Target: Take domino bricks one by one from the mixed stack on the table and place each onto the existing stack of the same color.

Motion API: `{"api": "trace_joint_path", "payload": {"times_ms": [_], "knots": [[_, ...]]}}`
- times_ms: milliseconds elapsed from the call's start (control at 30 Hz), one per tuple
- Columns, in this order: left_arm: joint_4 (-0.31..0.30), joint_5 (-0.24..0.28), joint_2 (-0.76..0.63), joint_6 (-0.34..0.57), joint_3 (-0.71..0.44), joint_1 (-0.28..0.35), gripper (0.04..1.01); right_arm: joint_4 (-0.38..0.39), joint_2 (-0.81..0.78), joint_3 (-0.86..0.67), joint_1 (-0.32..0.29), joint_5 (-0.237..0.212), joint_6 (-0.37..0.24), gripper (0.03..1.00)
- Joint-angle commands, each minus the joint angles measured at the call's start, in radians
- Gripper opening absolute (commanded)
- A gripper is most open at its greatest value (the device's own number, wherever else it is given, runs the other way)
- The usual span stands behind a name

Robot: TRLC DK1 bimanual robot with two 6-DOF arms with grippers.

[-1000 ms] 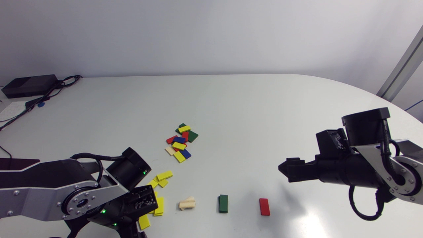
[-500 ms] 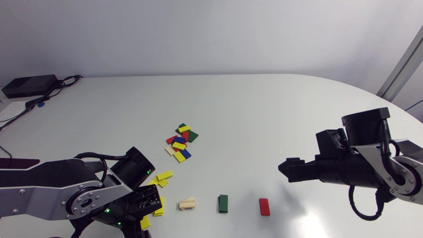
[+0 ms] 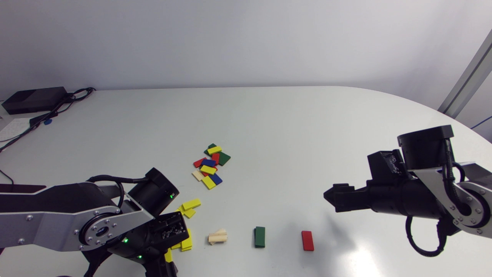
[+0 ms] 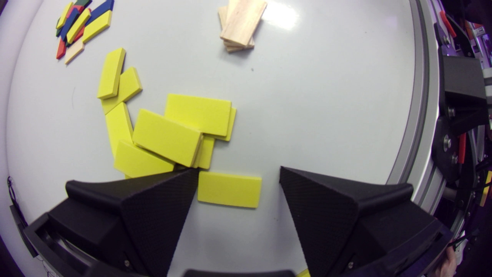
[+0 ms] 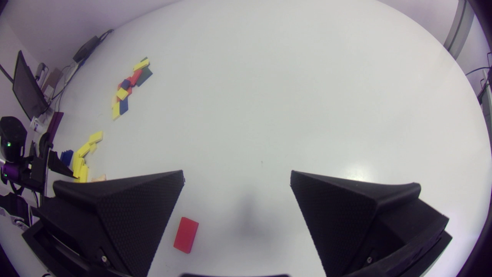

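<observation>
Left pincer [image 4: 238, 175] spread, yellow brick [image 4: 229, 189] between its fingers [image 4: 153, 207], mostly hidden overhead, right pincer [image 5: 237, 179] spread

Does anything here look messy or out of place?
Yes: the yellow bricks by the left gripper lie sprawled and overlapping, not stacked, one flat between its open fingers. The wooden stack is fanned askew.

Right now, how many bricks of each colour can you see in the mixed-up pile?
Yellow bricks: 3
Blue bricks: 2
Green bricks: 2
Red bricks: at least 2
Wooden brick: 1
Total: at least 10 showing
</observation>
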Motion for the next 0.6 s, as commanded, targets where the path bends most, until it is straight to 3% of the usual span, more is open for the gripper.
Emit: {"api": "trace_joint_path", "payload": {"times_ms": [0, 233, 400, 567], "knots": [[0.007, -0.045, 0.040, 0.007, -0.078, 0.008, 0.677, 0.004, -0.007, -0.034, 0.000, -0.001, -0.003, 0.974], [-0.024, -0.047, 0.000, 0.038, -0.094, 0.008, 0.689, 0.004, -0.010, -0.036, -0.002, -0.001, -0.003, 0.974], [-0.041, -0.048, -0.029, 0.070, -0.111, 0.015, 0.759, 0.004, -0.010, -0.036, -0.002, -0.001, -0.003, 0.974], [-0.041, -0.048, -0.030, 0.121, -0.120, 0.042, 0.748, 0.004, -0.010, -0.036, -0.002, -0.001, -0.003, 0.974]]}}
